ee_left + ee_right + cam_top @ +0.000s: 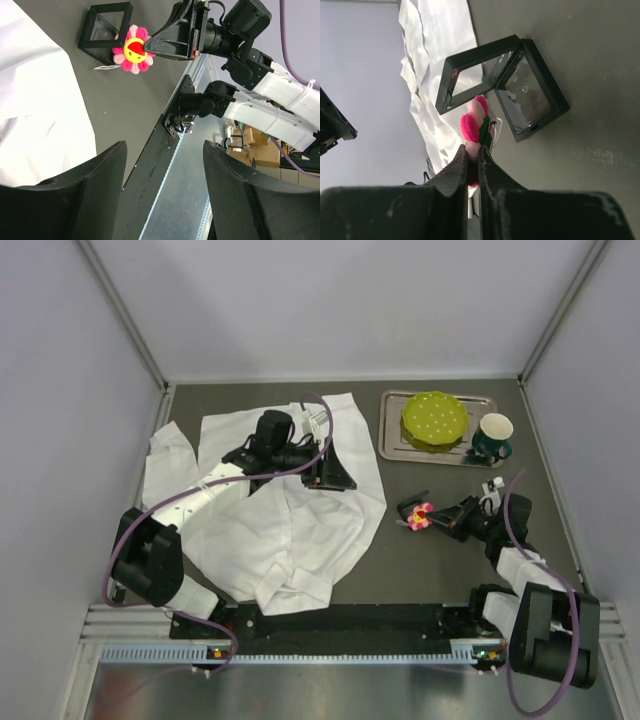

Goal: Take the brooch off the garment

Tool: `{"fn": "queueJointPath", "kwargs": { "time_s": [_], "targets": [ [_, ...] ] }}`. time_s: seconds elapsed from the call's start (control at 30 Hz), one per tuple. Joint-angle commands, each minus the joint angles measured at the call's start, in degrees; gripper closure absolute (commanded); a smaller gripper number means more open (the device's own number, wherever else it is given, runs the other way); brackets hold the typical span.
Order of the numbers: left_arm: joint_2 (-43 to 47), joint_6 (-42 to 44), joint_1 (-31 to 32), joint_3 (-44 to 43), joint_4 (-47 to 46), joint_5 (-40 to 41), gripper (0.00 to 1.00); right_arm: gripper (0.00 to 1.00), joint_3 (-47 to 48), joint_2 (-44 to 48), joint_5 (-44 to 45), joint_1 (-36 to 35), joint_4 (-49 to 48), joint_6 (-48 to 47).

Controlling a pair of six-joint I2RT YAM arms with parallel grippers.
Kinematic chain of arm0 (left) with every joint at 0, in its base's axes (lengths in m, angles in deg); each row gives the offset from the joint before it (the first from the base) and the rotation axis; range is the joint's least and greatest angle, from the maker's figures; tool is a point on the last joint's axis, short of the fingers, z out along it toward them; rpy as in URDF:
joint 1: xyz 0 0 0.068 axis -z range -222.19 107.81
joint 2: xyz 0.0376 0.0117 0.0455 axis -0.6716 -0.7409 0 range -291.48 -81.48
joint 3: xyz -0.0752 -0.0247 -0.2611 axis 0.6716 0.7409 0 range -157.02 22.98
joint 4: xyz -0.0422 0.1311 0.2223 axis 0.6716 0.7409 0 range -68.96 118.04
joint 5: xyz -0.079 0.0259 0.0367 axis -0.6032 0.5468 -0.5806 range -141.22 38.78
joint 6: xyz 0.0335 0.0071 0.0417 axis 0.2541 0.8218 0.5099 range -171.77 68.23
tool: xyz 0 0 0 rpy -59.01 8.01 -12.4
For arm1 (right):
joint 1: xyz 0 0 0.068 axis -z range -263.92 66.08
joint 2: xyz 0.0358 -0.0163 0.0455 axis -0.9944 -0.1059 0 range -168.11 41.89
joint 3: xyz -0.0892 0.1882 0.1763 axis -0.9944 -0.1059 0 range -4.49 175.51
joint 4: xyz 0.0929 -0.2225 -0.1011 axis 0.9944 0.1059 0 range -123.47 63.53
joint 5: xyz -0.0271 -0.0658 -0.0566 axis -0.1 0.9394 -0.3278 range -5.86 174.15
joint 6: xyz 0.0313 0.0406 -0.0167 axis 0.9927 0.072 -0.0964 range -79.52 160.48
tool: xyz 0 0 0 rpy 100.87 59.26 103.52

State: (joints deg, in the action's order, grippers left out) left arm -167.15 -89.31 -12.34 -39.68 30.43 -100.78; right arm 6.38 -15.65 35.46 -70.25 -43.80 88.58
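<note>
**Top external view: brooch clear of the garment, pinched in the right gripper**

The brooch sits over the dark table, well right of the shirt's edge and apart from the cloth. It is just beside a small black frame, which lies opened into two square halves. The pictures do not show whether the flower touches the table surface.

From the left wrist the brooch faces the camera. It is a fuzzy round flower with petals in hot pink and paler pink, ringed around a yellow centre that carries a red mouth-shaped patch. The right gripper meets it from the right, with the black frame directly behind. From the right wrist the brooch appears edge-on, showing pink petals with a strip of green along the back. Here the jaws of the right gripper are nearly closed, clamped on the flower's lower edge. The frame lies just beyond the flower.

The garment is white and wrinkled, spread across the left and centre of the table with the collar toward the near edge. The left gripper hovers over its right side. In its own wrist view the left gripper has its jaws spread wide with nothing between them.

A metal tray at the far right holds a green dotted plate, and a dark green mug stands at the tray's right end.
</note>
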Motion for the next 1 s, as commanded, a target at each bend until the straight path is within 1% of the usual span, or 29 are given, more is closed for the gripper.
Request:
{"fn": "queueJointPath", "kwargs": {
  "time_s": [0.0,0.23,0.37,0.5,0.77,0.97],
  "targets": [
    [0.94,0.54,0.21,0.25,-2.97,-1.42,0.33,1.0,1.52,-4.14,-0.79,0.48,-9.44,0.24],
    [1.56,1.5,0.21,0.34,-2.27,-0.36,0.33,1.0,4.07,-9.16,-1.94,0.48,-10.76,-1.86],
    [0.5,1.15,0.21,0.16,-2.27,-1.24,0.33,1.0,4.77,-10.93,-3.61,0.48,-12.26,-1.86],
    [0.59,1.15,0.21,0.25,-2.44,-1.15,0.33,1.0,6.0,-12.59,-3.43,0.48,-10.76,-3.53],
    [0.24,0.8,0.21,0.25,-2.53,-1.42,0.33,1.0,5.74,-16.55,-5.36,0.48,-14.45,-3.27],
    [0.24,0.8,0.21,0.25,-2.62,-1.5,0.33,1.0,6.61,-19.01,-5.36,0.48,-14.72,-4.15]
  ]
}}
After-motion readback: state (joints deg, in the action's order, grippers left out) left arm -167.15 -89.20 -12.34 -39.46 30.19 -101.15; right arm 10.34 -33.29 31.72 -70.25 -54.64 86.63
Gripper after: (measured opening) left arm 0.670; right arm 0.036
